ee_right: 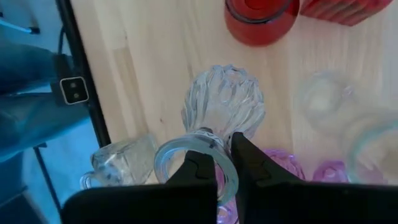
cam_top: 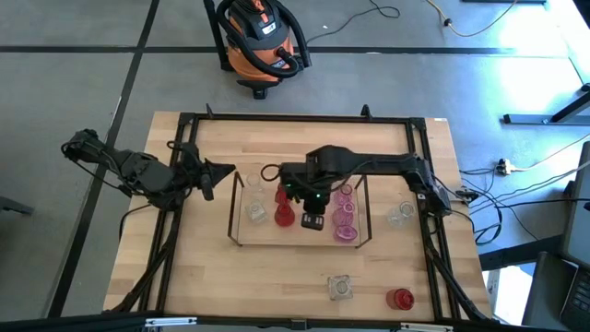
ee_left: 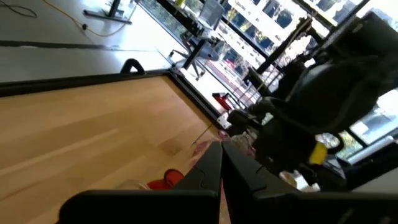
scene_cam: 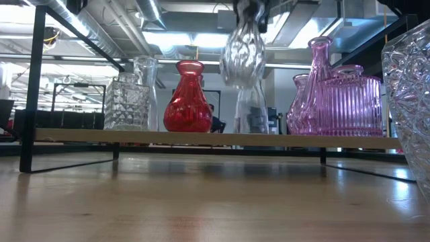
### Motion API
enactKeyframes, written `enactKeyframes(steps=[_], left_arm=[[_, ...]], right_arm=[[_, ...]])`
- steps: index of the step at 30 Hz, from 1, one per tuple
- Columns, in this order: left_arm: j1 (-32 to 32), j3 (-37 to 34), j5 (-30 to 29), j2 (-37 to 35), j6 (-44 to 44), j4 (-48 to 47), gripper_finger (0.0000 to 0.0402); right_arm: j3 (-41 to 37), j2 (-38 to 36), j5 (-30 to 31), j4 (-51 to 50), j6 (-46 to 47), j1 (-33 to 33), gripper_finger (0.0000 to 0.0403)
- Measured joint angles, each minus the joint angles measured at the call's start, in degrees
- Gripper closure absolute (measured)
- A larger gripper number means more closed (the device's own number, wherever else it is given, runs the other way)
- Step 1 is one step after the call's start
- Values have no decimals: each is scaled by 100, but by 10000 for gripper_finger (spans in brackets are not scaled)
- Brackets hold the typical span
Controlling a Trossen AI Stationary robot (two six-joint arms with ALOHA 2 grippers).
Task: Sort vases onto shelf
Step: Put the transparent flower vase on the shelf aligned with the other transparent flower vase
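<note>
Fingers of the right gripper [ee_right: 225,171] pinch a clear vase's [ee_right: 222,107] rim above the shelf [cam_top: 237,214] middle; lower it straight between the red vase [scene_cam: 188,99] and pink vases [scene_cam: 336,101]. Left fingers closed, empty.

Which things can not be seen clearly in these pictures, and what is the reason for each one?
- Right gripper: in the low view, cut off by the top edge; only the clear vase it holds shows.
- Where that vase will stand: high view, the arm covers that part of the shelf.
- Vases in left wrist view: left gripper hides all but bits of red, clear and pink glass.
- Glass at the low view's right edge: cut off.
</note>
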Motion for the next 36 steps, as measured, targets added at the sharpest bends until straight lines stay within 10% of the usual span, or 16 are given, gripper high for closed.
enactKeyframes(steps=[10,36], left_arm=[[0,1,470,40,0,-79,401],[0,-1,531,36,11,-214,401]], right_arm=[[-1260,-45,-138,103,461,-68,401],[-1393,-49,240,654,842,-63,391]])
